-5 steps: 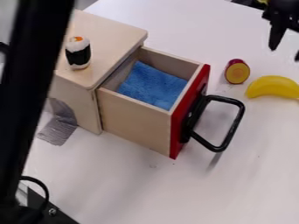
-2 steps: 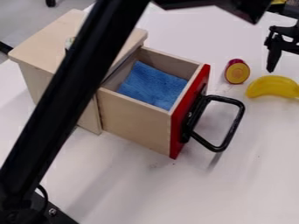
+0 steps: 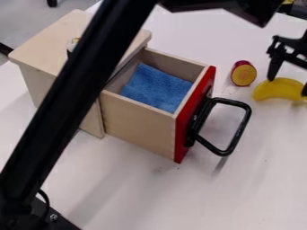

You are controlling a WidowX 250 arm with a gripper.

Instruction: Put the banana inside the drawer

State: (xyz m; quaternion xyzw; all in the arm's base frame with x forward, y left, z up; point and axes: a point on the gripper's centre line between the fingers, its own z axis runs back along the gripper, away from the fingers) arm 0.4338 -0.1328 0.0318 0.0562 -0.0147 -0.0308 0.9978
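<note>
Hangs at the right with pincer (image 3: 287, 86) spread wide, at a yellow banana (image 3: 278, 90) lying on the white desk (image 3: 246, 193), near a purple-rimmed round piece (image 3: 243, 74). Left of these, slants blackly before a wooden cabinet (image 3: 45, 49) with open drawer (image 3: 138, 128), lined with blue cloth (image 3: 157, 87).

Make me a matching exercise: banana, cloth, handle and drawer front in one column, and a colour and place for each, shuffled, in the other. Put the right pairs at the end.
Column 1
1. banana
2. cloth
3. handle
4. drawer front

Column 2
A. black, a loop sticking out from the pulled-out drawer
B. yellow, on the table, at the jaws of the gripper
C. red, at the end of the wooden box section
D. blue, lying inside the drawer

Right pairs: 1-B, 2-D, 3-A, 4-C
</note>
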